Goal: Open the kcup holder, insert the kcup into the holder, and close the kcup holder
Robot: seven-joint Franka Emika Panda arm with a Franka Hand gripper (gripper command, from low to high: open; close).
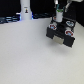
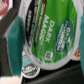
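The kcup holder [image 1: 60, 36] is a black boxy unit with one pale front panel, standing at the exterior view's right on the white table. Its round slots show from above, and some hold pods with red-and-white tops [image 2: 30, 68]. My gripper [image 1: 59, 18] hangs directly over the holder. In the wrist view the kcup [image 2: 50, 35], white with a green "Dark Magic" top, fills most of the picture between the teal fingers [image 2: 17, 38]. The gripper is shut on it, just above the slots.
A tall white bottle-shaped thing with a black mark [image 1: 25, 11] stands at the back, toward the exterior view's left. Dark objects line the rear edge [image 1: 10, 19]. The white table [image 1: 30, 55] spreads out in front of the holder.
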